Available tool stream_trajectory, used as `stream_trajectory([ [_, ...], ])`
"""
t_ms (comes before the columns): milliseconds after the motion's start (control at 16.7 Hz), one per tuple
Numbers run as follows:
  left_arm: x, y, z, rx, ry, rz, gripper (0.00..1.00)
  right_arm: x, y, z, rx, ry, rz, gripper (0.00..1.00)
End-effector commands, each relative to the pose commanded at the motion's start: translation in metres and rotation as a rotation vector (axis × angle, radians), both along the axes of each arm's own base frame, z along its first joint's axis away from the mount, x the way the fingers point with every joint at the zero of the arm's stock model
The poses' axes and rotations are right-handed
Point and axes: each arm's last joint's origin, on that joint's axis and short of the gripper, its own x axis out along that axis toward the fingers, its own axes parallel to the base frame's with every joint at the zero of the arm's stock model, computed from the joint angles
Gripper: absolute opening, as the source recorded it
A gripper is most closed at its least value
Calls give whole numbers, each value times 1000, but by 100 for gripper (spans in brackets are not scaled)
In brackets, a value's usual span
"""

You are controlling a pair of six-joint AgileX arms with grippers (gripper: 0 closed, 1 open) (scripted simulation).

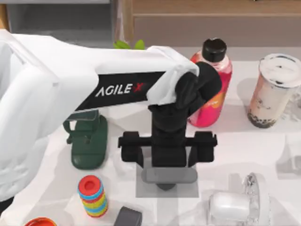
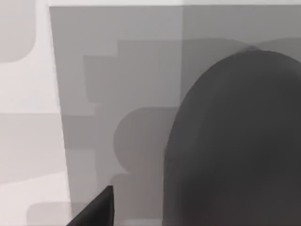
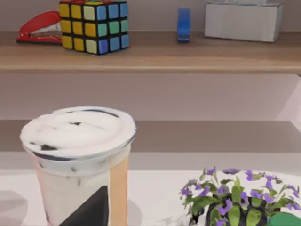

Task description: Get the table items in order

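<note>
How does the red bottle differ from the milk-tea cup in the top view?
The bottle is red-pink with a narrow black screw cap; the cup is clear, showing pale tea and dark pearls, with a wide white lid. The bottle stands right beside the left arm's wrist; the cup stands apart, near the table's right edge. Both are upright.

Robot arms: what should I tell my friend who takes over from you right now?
Left gripper: open, low over the dark grey oval computer mouse, not gripping it.
Right gripper: facing the clear white-lidded milk-tea cup with dark pearls, which stands upright at the back right of the white table.
Done, it seems: the mouse lies on the light grey square mat near the table's middle.
Left: probably lift the left arm clear, then deal with the cup.
</note>
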Motion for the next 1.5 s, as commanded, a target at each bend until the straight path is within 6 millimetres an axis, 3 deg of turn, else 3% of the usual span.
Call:
stream_trajectory([
  [180,1,4,11,-14,-23,29,100,0,0,0,0,0,0,100],
  [420,5,33,71,-112,-138,218,100,0,0,0,0,0,0,100],
  [660,8,103,136,-240,-252,588,100,0,0,0,0,0,0,100],
  [840,15,174,157,-293,-305,977,100,0,0,0,0,0,0,100],
  [1080,19,278,145,-274,-312,1570,100,0,0,0,0,0,0,100],
  [1320,3,374,104,-168,-230,2152,100,0,0,0,0,0,0,100],
  [1500,-20,427,70,-69,-127,2503,100,0,0,0,0,0,0,100],
])
